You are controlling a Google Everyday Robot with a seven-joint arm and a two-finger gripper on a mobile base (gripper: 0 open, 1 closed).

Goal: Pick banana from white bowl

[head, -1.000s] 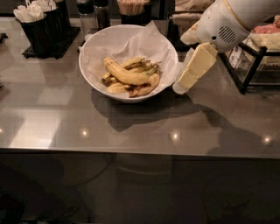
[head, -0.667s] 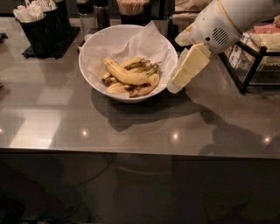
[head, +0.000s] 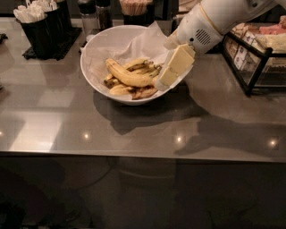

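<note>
Grey and glossy, the worktop [head: 134, 134] runs across the view, with the white bowl [head: 91, 85] standing towards its back, lined with crinkled white paper [head: 147, 40]. The banana [head: 127, 76], the long, plump yellow one, lies across the middle of the bowl, resting on thinner, blotched small bananas [head: 145, 68] heaped beside and under it.

The pick looks barely begun. The gripper [head: 167, 77] hangs over the bowl's right rim, tilted down and leftwards, its tip near the banana's right end, but I see no contact with the fruit. It is still almost fully open. Nothing is lifted. What remains, by my reading, is the whole grasp: reaching the last bit in, closing on the banana and raising it out of the bowl.

Likely obstacles are close by. The small bananas crowd the target on both sides, so one could be caught along with it. The paper stands up behind the gripper, and the bowl wall lies just below it.

Elsewhere, a black holder of white utensils [head: 40, 27] stands at the back left, dark shakers [head: 96, 13] and a cup of wooden sticks [head: 134, 8] stand behind the bowl, and a wire rack of packets [head: 254, 53] stands at the right, all apart from the reach.
</note>
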